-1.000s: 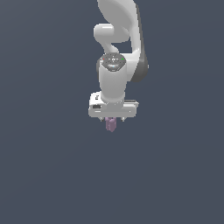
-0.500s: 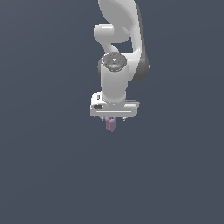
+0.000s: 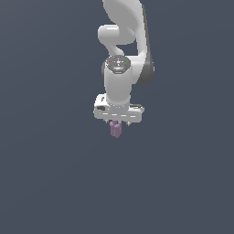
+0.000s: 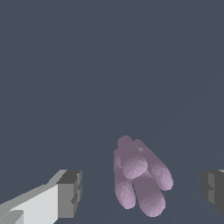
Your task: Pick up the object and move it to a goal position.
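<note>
The white arm (image 3: 122,50) points straight down, and the gripper (image 3: 117,125) sits just above the mauve object (image 3: 115,130), which pokes out right beneath the hand. In the wrist view the object (image 4: 139,175), a bundle of lobed purple rods, lies between the two fingertips (image 4: 70,192), with clear gaps on either side. So the jaws stand spread wide, touching nothing, over a plain dark grey floor (image 3: 45,173).
</note>
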`<state>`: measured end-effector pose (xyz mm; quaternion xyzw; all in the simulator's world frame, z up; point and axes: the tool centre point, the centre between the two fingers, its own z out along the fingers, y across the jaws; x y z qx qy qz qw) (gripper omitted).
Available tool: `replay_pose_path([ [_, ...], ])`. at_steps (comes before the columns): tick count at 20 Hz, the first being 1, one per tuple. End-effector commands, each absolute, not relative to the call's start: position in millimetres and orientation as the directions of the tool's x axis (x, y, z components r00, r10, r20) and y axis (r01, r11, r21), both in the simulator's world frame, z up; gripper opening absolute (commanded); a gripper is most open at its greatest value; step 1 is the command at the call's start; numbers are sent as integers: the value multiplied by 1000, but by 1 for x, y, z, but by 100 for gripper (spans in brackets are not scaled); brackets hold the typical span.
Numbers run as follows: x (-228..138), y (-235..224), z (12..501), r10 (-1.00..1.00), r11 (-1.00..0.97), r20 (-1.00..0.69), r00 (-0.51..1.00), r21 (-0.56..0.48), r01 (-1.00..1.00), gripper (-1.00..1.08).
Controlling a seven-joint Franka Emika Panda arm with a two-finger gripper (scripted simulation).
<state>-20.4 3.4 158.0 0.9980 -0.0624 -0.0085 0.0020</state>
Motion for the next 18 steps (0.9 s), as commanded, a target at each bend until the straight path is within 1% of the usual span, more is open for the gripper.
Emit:
replay_pose_path([
  [1,-25,2,156,-177,-984,-14,984,5,-177,100],
  [10,-45,-4,149,-366,-930,-4,930,2,-366,100],
  [18,-52,-6,146,-435,-901,0,901,0,-435,100],
])
